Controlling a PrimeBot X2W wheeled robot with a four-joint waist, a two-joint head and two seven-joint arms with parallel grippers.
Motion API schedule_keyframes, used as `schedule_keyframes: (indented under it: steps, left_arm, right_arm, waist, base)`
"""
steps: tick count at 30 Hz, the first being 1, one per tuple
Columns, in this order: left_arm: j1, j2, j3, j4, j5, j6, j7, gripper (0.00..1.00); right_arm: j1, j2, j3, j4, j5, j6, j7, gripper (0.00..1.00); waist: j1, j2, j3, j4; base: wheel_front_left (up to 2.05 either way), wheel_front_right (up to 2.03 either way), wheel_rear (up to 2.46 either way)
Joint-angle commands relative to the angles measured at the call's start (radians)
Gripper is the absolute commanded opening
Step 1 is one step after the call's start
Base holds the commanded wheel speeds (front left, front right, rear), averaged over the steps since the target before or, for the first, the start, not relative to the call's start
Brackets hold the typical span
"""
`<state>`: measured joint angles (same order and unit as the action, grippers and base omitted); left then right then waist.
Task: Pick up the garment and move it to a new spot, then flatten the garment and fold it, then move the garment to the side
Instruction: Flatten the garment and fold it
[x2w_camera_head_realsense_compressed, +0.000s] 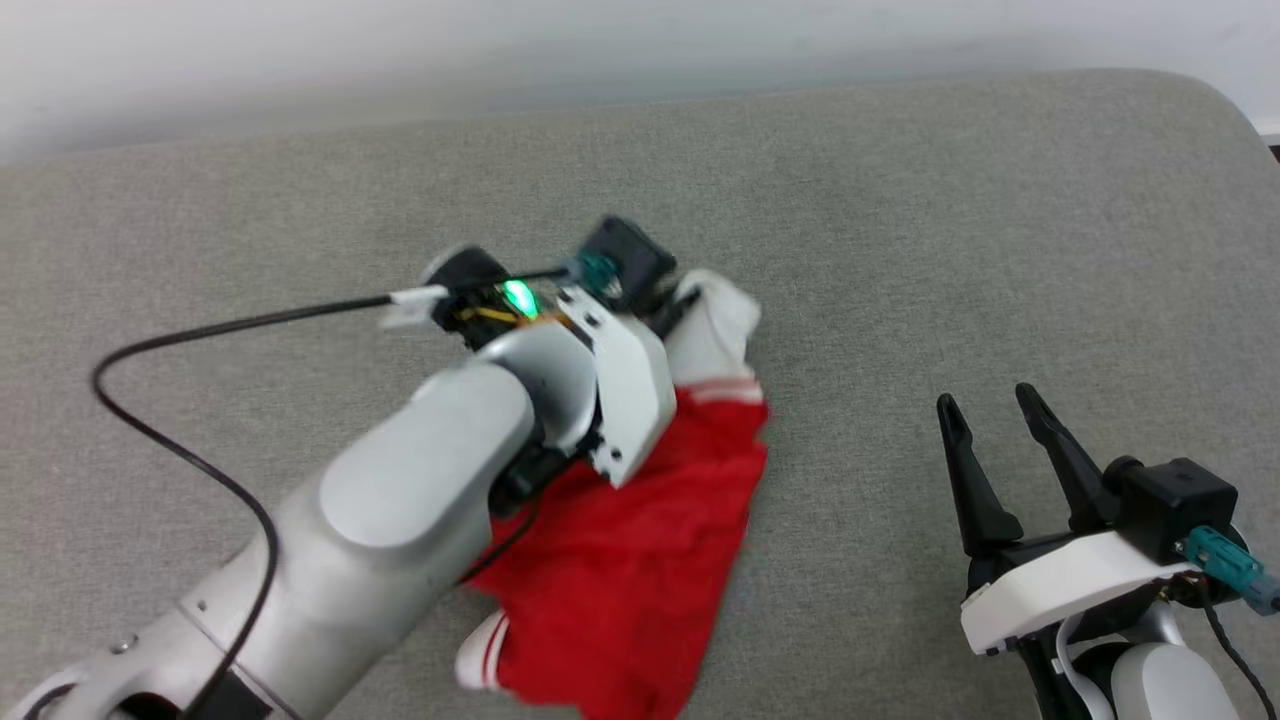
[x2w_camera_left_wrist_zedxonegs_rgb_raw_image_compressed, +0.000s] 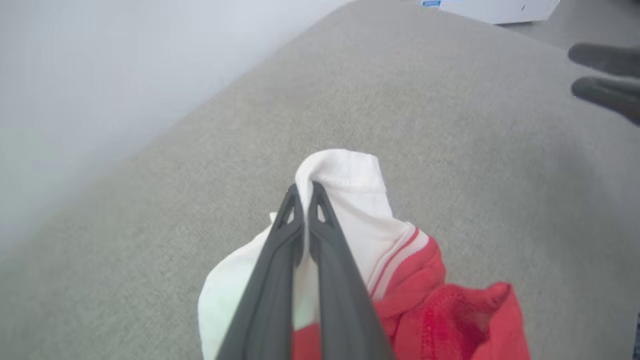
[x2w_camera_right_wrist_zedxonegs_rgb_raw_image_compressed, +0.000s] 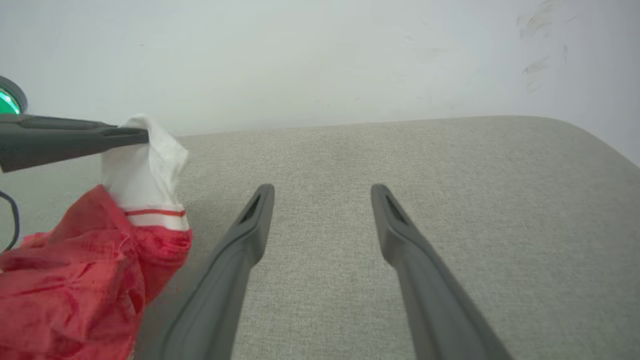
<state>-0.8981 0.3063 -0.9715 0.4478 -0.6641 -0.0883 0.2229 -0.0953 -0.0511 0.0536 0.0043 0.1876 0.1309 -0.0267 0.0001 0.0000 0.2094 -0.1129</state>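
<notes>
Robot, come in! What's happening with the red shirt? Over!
Left gripper shut on white sleeve of red shirt. Right gripper open, apart. Black cable loops over grey cushion.

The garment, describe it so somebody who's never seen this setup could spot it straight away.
A wide grey padded surface runs up to a pale wall. Near its middle lies a crumpled red shirt, the garment, one white sleeve with red-striped trim pinched up by the left gripper. Nothing else on the surface is red.
</notes>
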Motion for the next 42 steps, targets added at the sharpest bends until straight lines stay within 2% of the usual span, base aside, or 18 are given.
schedule_keyframes:
  steps: [1,6,7,13,15,18,19,20,26,32,38,42]
  left_arm:
    - [-0.019,0.012,0.033,-0.004,0.003,0.03,-0.047,0.0]
    - [0.02,0.096,0.141,0.004,-0.043,0.109,-0.109,0.0]
    - [0.02,0.096,0.141,0.004,-0.043,0.109,-0.109,0.0]
    - [0.165,0.214,0.257,0.052,-0.151,0.188,-0.133,0.0]
    - [0.231,0.23,0.284,0.07,-0.193,0.207,-0.138,0.0]
    - [0.298,0.229,0.297,0.074,-0.231,0.204,-0.15,0.0]
    - [0.312,0.223,0.303,0.073,-0.243,0.2,-0.16,0.14]
    - [0.322,0.219,0.309,0.07,-0.247,0.198,-0.176,1.0]
    - [0.359,0.193,0.339,0.029,-0.22,0.231,-0.342,1.0]
    - [0.439,0.183,0.348,-0.063,-0.186,0.296,-0.442,1.0]
    - [0.544,0.193,0.332,-0.189,-0.172,0.353,-0.447,1.0]
    - [0.599,0.224,0.278,-0.27,-0.178,0.357,-0.347,1.0]
  right_arm:
    - [0.01,0.001,-0.003,-0.004,0.003,0.0,0.001,1.0]
    - [0.018,0.001,-0.008,-0.012,0.006,0.0,0.006,1.0]
    - [0.018,0.001,-0.008,-0.012,0.006,0.0,0.006,1.0]
    - [0.021,0.001,-0.011,-0.013,0.013,0.0,0.007,1.0]
    - [0.02,0.001,-0.011,-0.01,0.013,0.0,0.009,1.0]
    - [0.016,0.001,-0.016,-0.011,0.01,0.0,0.012,1.0]
    - [0.013,0.001,-0.017,-0.012,0.006,0.0,0.014,1.0]
    - [0.01,0.001,-0.019,-0.014,0.003,0.0,0.015,1.0]
    - [0.015,0.001,-0.022,-0.018,-0.011,0.0,0.027,1.0]
    - [0.045,0.001,-0.019,-0.02,-0.016,0.0,0.043,1.0]
    - [0.075,0.001,-0.017,-0.034,-0.022,0.0,0.061,1.0]
    - [0.086,0.001,-0.017,-0.046,-0.022,0.0,0.072,1.0]
  waist:
    - [-0.0001,0.0,-0.006,0.007]
    - [-0.0001,0.0,-0.007,0.021]
    - [-0.0001,0.0,-0.007,0.021]
    - [-0.0001,0.0,0.006,0.037]
    - [-0.0001,0.0,0.008,0.042]
    - [-0.0001,0.0,0.012,0.054]
    - [-0.0001,0.0,0.013,0.058]
    - [-0.0001,0.0,0.013,0.063]
    - [-0.0001,0.0,-0.019,0.078]
    - [-0.0001,0.0,-0.081,0.083]
    - [-0.0001,0.0,-0.131,0.084]
    - [-0.0001,0.0,-0.146,0.081]
  base:
    - [0.0,0.0,0.0]
    - [0.0,0.0,0.0]
    - [0.0,0.0,0.0]
    - [0.0,0.0,0.0]
    - [0.0,0.0,0.0]
    - [0.0,0.0,0.0]
    - [0.0,0.0,0.0]
    - [0.0,0.0,0.0]
    - [0.0,0.0,0.0]
    - [0.0,0.0,0.0]
    - [0.0,0.0,0.0]
    - [0.0,0.0,0.0]
